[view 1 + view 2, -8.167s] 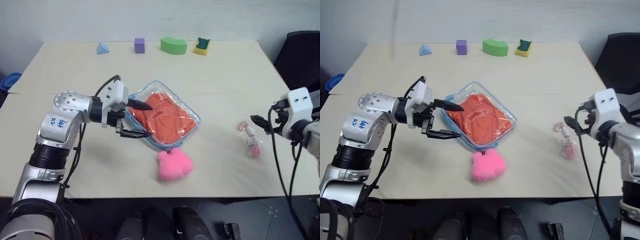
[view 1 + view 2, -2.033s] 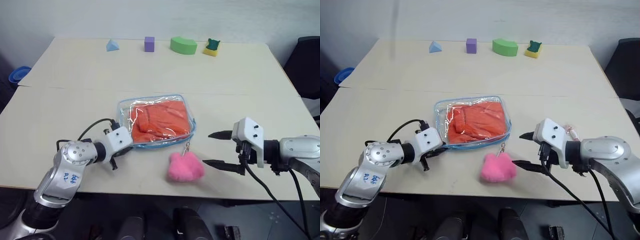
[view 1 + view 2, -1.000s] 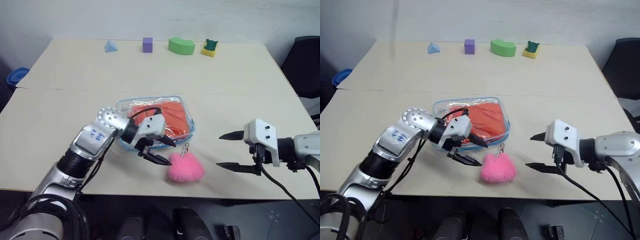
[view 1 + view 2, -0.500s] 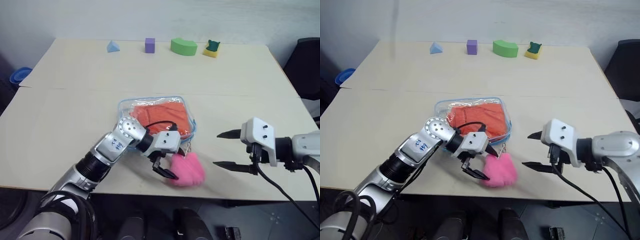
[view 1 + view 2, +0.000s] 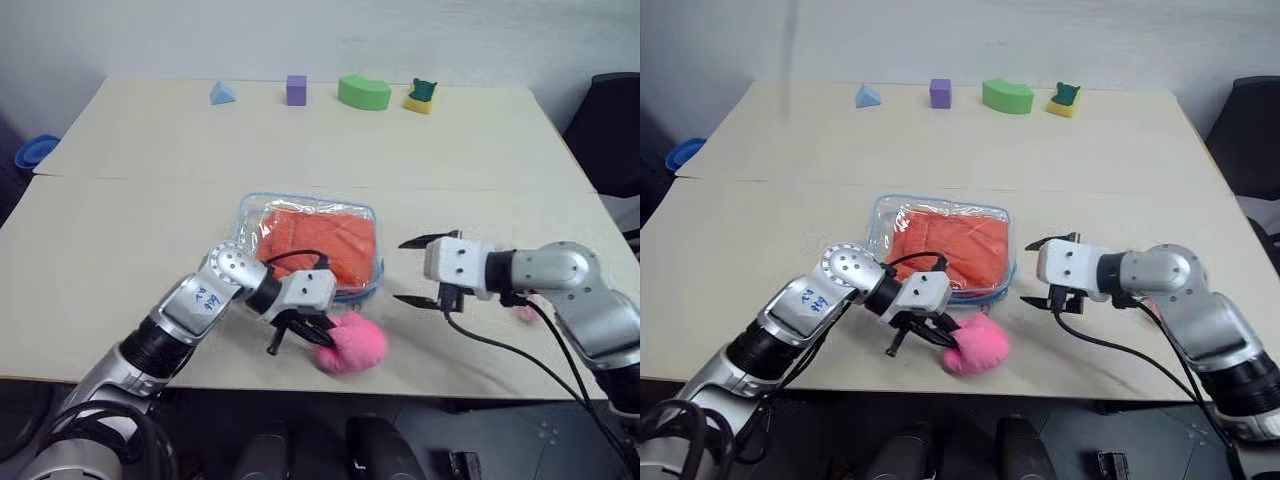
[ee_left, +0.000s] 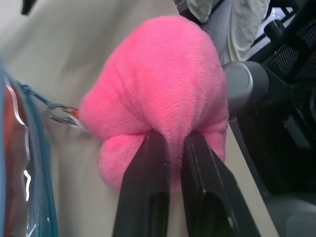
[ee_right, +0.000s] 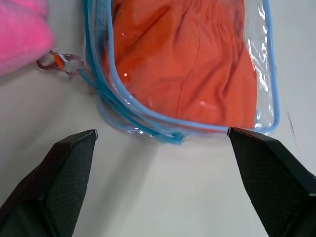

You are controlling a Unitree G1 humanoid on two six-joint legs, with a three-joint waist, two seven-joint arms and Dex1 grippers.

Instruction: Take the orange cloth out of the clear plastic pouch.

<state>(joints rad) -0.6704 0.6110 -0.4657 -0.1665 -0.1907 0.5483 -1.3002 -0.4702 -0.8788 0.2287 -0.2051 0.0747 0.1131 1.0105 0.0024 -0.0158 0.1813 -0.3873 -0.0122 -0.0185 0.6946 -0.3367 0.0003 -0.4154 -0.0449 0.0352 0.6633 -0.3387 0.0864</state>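
Note:
The clear plastic pouch (image 5: 258,222) with light blue trim lies flat mid-table, and the orange cloth (image 5: 318,240) is folded inside it. A pink plush heart (image 5: 355,345) rests near the table's front edge, joined to the pouch by a small metal clip (image 7: 61,64). My left gripper (image 5: 315,333) is shut on the heart; in the left wrist view its fingers (image 6: 150,163) pinch the plush (image 6: 158,84). My right gripper (image 5: 400,270) stands open just right of the pouch, its wide-spread tips facing the pouch's corner (image 7: 163,133) without touching it.
A blue pyramid (image 5: 222,93), a purple cube (image 5: 295,89), a green arch (image 5: 362,92) and a yellow-green toy (image 5: 422,95) line the table's far edge. A small pink item (image 5: 525,312) lies behind my right arm. A black chair (image 5: 610,130) stands at the right.
My left gripper has shut on the pink heart and drawn it a little left and toward the front edge. My right gripper has rolled and moved left, close to the pouch.

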